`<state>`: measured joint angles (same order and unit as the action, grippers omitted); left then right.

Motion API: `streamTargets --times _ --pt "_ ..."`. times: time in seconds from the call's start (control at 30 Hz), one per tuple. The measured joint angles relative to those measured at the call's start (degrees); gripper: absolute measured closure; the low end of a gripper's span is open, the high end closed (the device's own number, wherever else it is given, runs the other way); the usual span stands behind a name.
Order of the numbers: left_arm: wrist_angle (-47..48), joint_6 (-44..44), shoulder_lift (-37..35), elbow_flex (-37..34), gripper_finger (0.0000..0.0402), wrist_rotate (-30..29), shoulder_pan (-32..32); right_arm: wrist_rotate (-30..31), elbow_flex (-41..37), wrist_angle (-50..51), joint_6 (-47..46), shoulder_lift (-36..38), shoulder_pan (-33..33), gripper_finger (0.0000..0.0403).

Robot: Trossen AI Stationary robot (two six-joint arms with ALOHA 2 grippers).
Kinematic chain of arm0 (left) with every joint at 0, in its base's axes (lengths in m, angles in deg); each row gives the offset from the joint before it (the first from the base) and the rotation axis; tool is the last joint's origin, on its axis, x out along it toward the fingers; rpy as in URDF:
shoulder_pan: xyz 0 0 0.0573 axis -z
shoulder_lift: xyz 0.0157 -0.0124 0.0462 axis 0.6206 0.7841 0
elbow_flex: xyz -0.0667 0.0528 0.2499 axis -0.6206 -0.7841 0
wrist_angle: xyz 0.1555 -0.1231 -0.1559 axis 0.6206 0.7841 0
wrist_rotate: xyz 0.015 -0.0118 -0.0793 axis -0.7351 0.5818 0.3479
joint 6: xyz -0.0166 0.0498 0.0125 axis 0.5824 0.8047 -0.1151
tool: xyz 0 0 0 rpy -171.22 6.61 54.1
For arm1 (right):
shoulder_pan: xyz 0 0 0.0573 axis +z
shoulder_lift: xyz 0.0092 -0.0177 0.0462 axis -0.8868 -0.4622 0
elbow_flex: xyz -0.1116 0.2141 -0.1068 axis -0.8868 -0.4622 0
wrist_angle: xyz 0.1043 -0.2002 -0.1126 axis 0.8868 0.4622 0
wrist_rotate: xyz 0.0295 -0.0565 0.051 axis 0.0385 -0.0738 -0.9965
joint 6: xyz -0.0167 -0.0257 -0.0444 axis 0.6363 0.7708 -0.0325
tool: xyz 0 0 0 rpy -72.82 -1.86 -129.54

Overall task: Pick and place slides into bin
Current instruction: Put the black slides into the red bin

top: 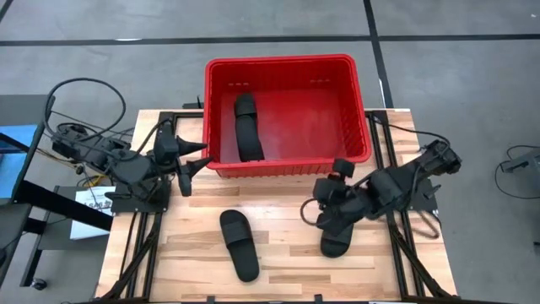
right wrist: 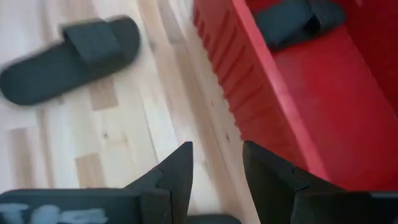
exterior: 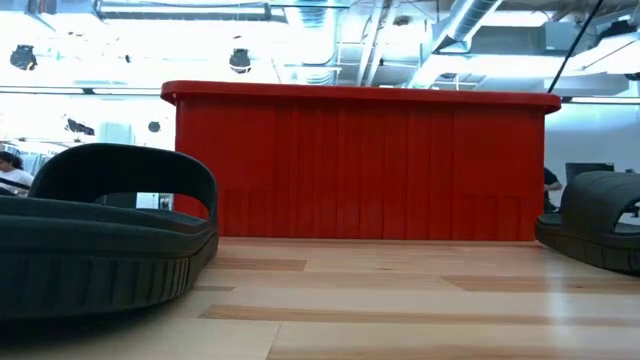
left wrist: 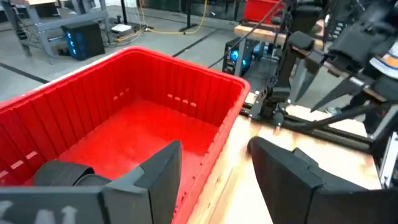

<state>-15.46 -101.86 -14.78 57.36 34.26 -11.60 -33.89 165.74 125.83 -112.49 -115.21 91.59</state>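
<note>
The red bin (top: pixel 359 101) stands at the table's far middle. One black slide (top: pixel 246 127) lies inside it near the left wall, and also shows in the left wrist view (left wrist: pixel 62 175) and the right wrist view (right wrist: pixel 298 18). A second slide (top: pixel 239 245) lies on the table in front of the bin. A third slide (top: pixel 337 236) lies at the right, partly under my right gripper (top: pixel 325 196). That gripper is open and empty (right wrist: pixel 217 146), just above the table. My left gripper (top: pixel 204 156) is open and empty at the bin's near left corner, over the rim (left wrist: pixel 214 146).
The bin's near wall (exterior: pixel 360 165) rises between the two grippers. In the low view, one table slide (exterior: pixel 100 240) is at the left and the other (exterior: pixel 600 230) at the right. Bare wooden table (top: pixel 287 253) lies between them. Dark frame rails (top: pixel 405 245) run along both sides.
</note>
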Motion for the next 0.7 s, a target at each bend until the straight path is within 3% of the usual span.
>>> streamTargets --times 0.13,0.5,0.7 --pt "3.83 0.1 0.08 0.0 0.0215 2.59 1.09 2.39 -3.81 -2.08 -7.36 0.23 1.39 0.027" --pt "8.0 -0.52 1.56 0.0 0.0215 30.13 1.22 5.14 -6.54 -4.02 -20.4 0.12 4.88 0.0273" --pt "17.7 -0.9 2.87 0.0 0.0215 26.7 1.18 5.55 -6.54 -3.38 -21.77 0.09 6.38 0.0275"
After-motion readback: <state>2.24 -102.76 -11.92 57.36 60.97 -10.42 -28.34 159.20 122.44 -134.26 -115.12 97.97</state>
